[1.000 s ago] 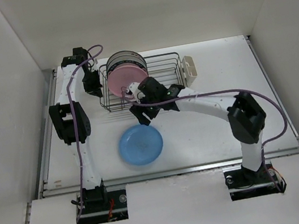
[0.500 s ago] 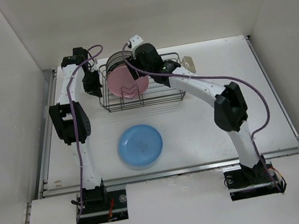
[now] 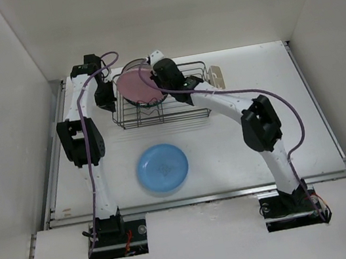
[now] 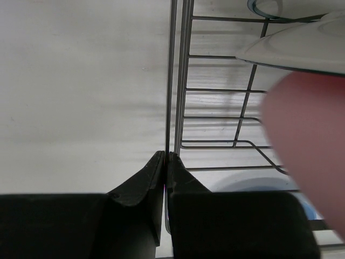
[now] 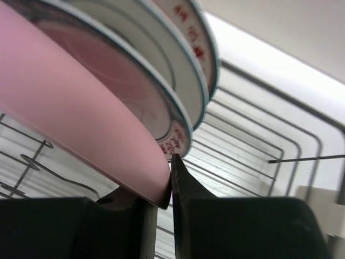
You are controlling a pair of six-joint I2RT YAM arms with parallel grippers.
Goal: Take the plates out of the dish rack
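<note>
Item one, my right pincer: pinching the rim of the pink plate, which is being lifted, tilted, from the left end of the dish rack along the far edge of the tabletop, with patterned-rim plates standing just behind it. Item two, my left pincer: pressed together on the rack's outer wire at that same left end. Item three, blue plate: flat on the tabletop, left of centre, nearer the near edge, well apart from the rack.

The white table under me carries a blue plate near its front edge and the wire dish rack toward its back-left corner.
</note>
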